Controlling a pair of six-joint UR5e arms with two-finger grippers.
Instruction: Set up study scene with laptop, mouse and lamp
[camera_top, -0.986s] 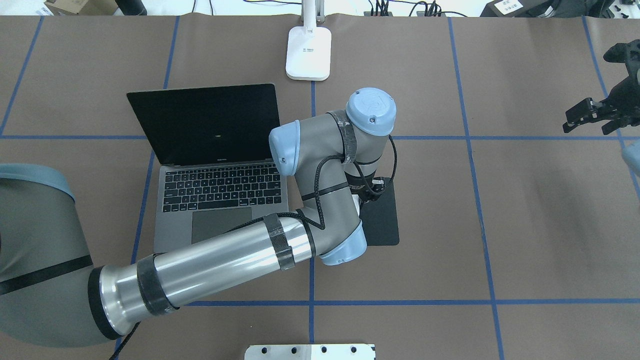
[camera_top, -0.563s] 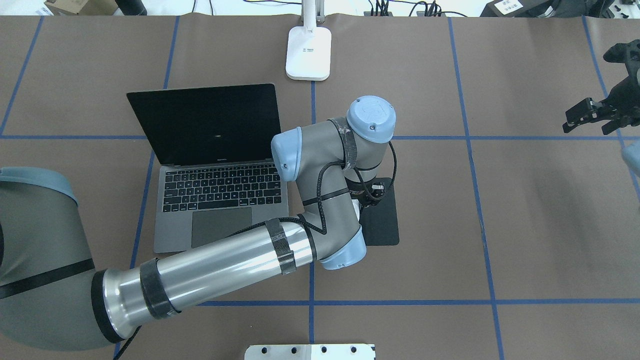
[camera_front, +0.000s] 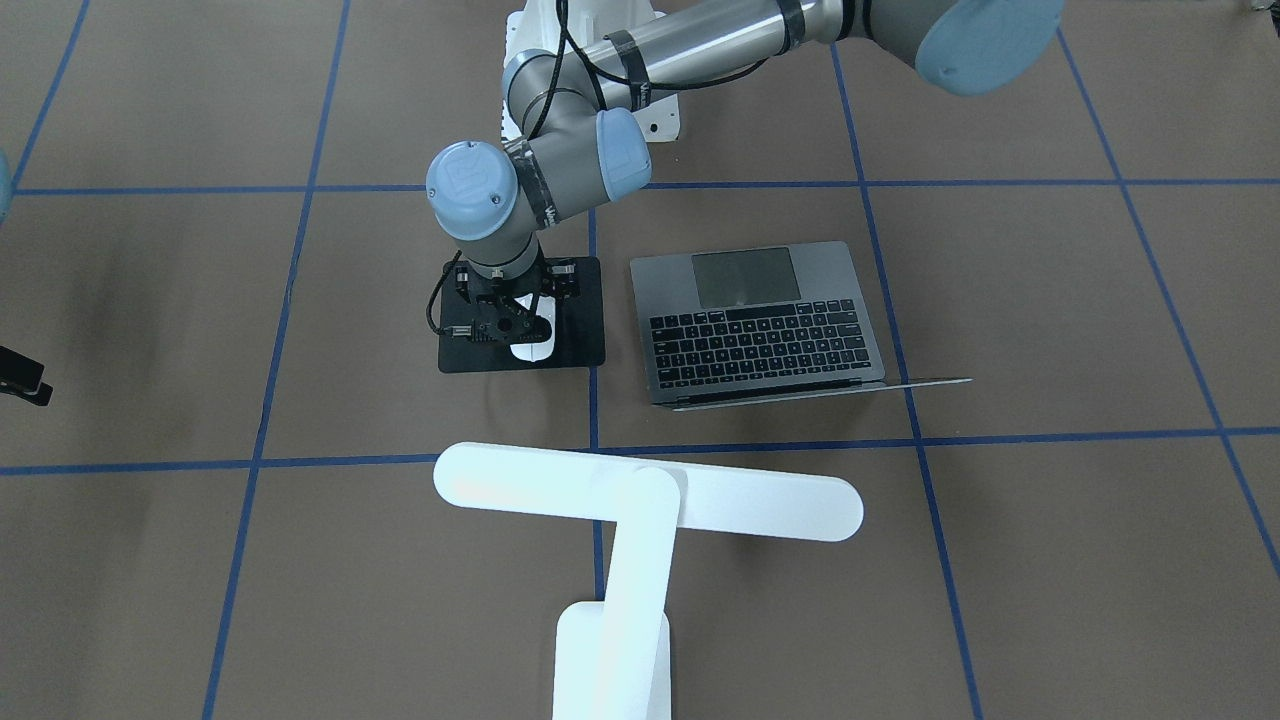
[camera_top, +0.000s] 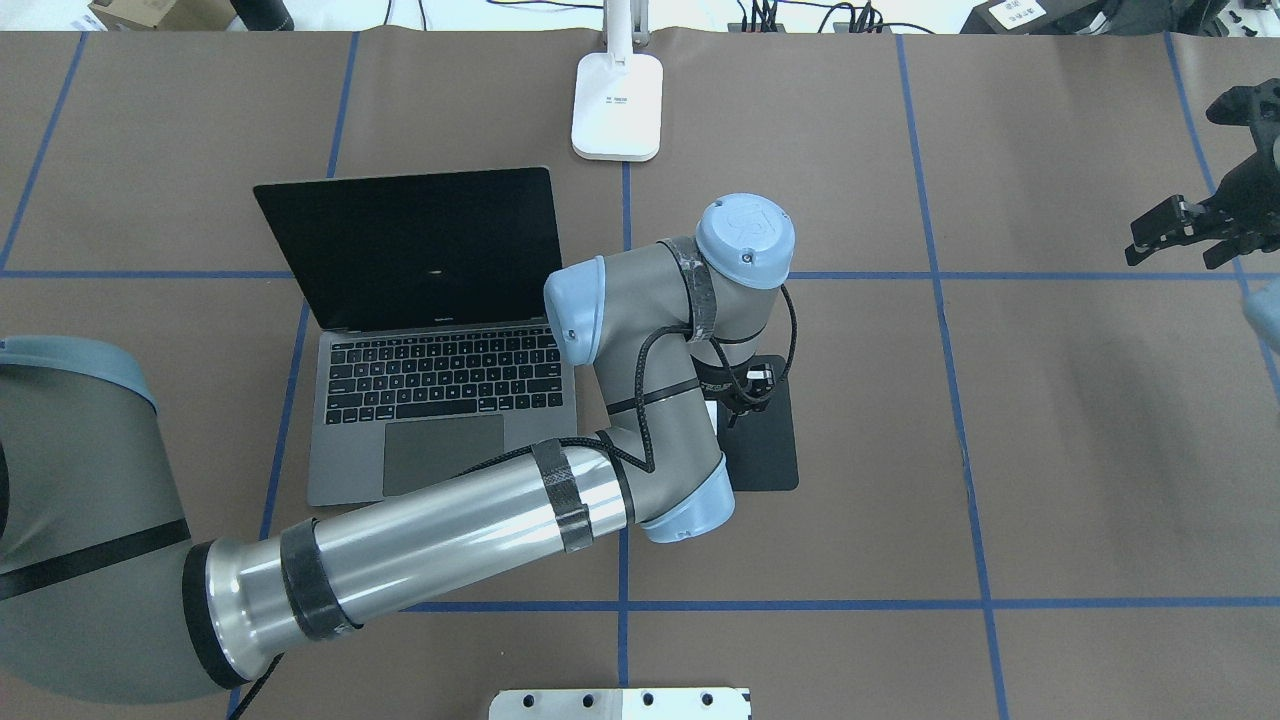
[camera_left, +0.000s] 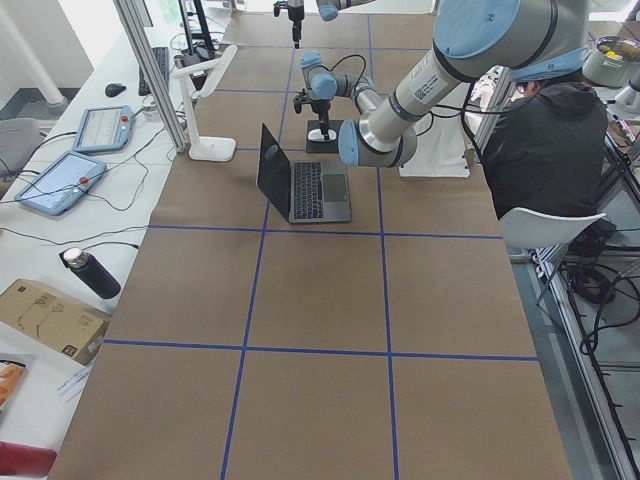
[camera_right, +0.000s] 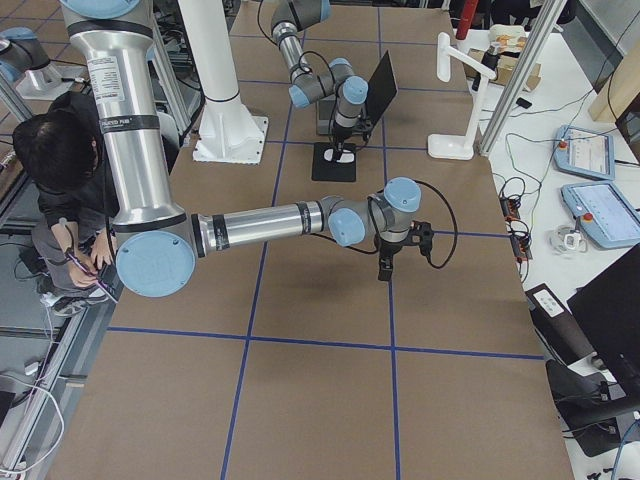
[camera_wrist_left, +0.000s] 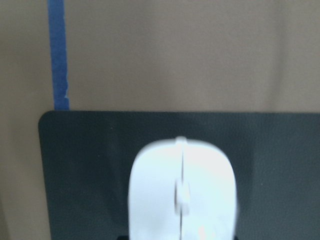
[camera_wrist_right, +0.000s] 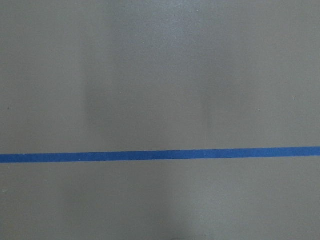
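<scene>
Hanging over the mouse (camera_wrist_left: 182, 190), the left gripper (camera_front: 520, 338) partly hides its fingers, so its grip cannot be told. The mouse is on a black mat (camera_top: 770, 450), right of the open laptop (camera_top: 440, 380). The right gripper (camera_top: 1190, 240) is spread, far right.

Room over the black mat (camera_front: 585, 300) is taken up by the left gripper (camera_front: 508, 328). One side is walled off by the open laptop (camera_front: 760, 320) just beside it. The far strip is overhung by the lamp (camera_front: 650, 495) head. Wide bare table (camera_top: 1080, 450) is left on the robot's right.
</scene>
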